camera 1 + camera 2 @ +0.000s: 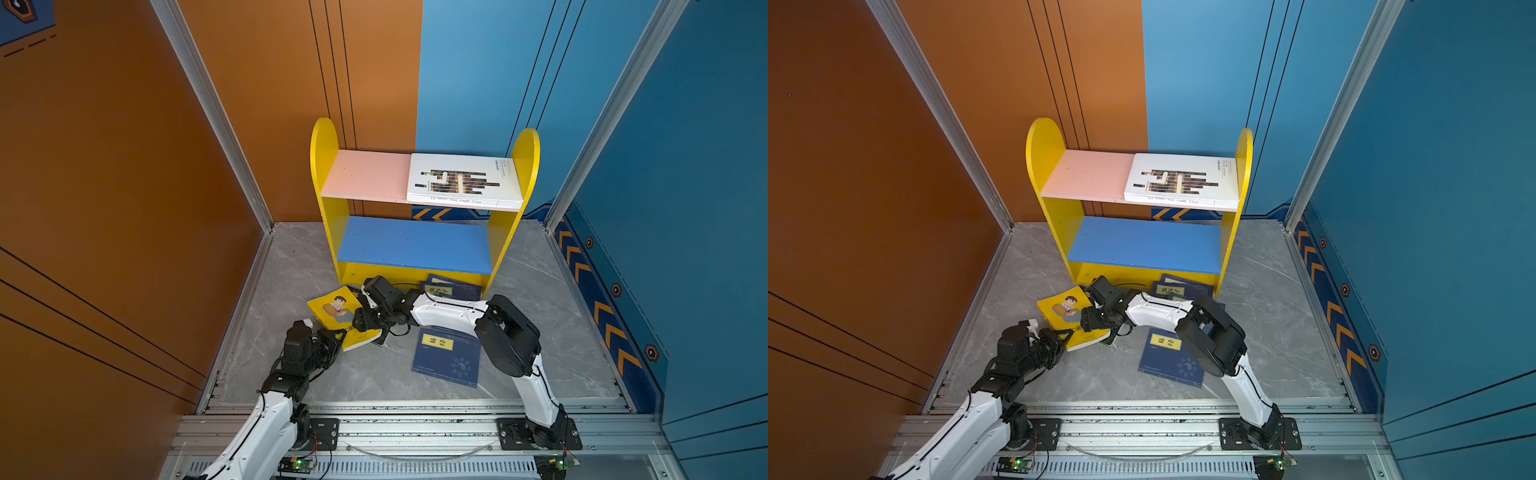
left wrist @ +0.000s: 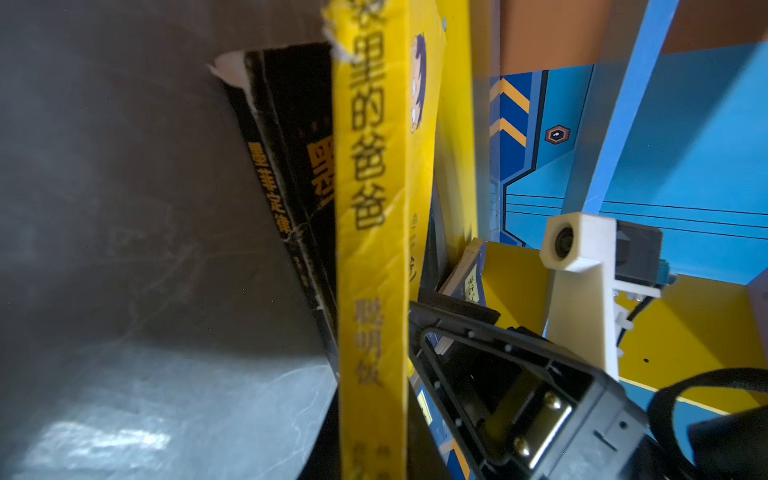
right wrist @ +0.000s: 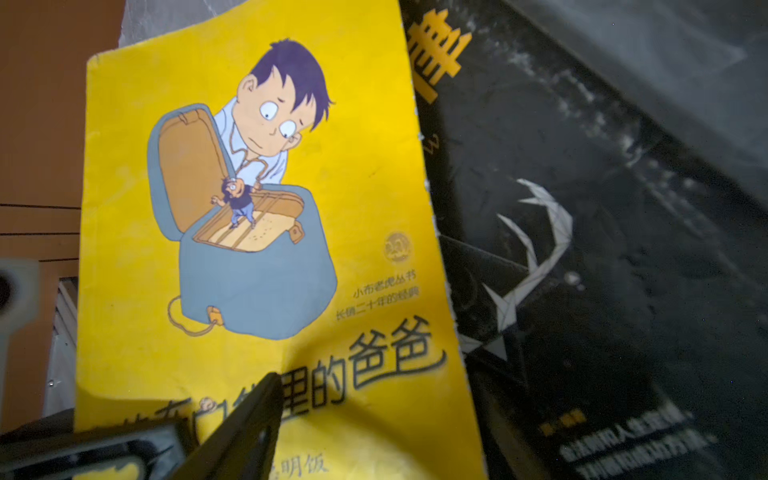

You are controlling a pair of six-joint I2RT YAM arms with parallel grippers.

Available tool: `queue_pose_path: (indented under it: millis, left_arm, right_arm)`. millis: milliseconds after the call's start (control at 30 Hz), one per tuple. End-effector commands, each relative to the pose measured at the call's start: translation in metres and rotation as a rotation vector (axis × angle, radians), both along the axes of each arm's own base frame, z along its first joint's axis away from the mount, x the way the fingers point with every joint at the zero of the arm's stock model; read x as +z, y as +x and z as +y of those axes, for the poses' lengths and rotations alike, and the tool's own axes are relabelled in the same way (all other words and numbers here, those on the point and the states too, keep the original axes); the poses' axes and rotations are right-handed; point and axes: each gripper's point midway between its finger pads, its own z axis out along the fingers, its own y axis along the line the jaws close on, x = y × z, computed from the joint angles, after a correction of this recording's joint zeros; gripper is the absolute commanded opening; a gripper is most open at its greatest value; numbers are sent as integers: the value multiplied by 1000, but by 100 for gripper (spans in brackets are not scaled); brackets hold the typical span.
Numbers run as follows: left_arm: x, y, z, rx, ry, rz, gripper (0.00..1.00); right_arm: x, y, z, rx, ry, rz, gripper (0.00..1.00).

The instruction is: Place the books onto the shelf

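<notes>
The shelf [image 1: 328, 174] stands at the back, with a white book [image 1: 463, 178] lying flat on its pink upper board; the blue lower board [image 1: 415, 243] is bare. On the floor a yellow book [image 1: 332, 305] [image 3: 249, 208] lies partly over a black book [image 3: 582, 249] [image 2: 291, 145]. My left gripper [image 1: 338, 336] [image 1: 1065, 336] is shut on the yellow book's spine [image 2: 370, 208] at its near corner. My right gripper [image 1: 370, 328] is open over that book's right edge, one of its fingers [image 3: 245, 415] above the cover. One navy book [image 1: 449, 357] lies in mid-floor, and more navy books [image 1: 453, 289] lean at the shelf's base.
Orange wall panels [image 1: 124, 208] close the left and blue ones [image 1: 685, 208] the right, meeting behind the shelf. An aluminium rail [image 1: 415, 428] carrying both arm bases runs along the front. The right arm's elbow [image 1: 507, 336] hangs over the navy book's right side.
</notes>
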Motion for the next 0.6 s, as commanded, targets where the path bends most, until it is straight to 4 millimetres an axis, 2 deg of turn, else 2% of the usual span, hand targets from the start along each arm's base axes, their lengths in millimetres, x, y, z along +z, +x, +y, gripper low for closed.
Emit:
queue_pose_path:
  millis: [0,67,133,167,200,400,567]
  left_arm:
    - [40,7,-8,-66,2,-87,5]
    - [53,8,-7,-79,28,-100,0]
    - [66,10,-5,-86,58,-116,0]
    - [74,11,-4,-89,70,-124,0]
    - [80,11,-3,-92,79,-129,0]
    - [129,9,2,-123,163,-162,0]
    - [180,4,1,-161,201,-208,0]
  right_arm:
    - [17,-3,15,11,77,41,72]
    - [26,2,11,-10,92,34,73]
    - [38,8,6,-29,112,22,75]
    - [37,11,2,-43,112,22,76]
    - [57,14,-2,-55,139,1,76]
    - [107,30,-32,-131,193,-51,77]
    - [149,26,-66,-183,189,-105,78]
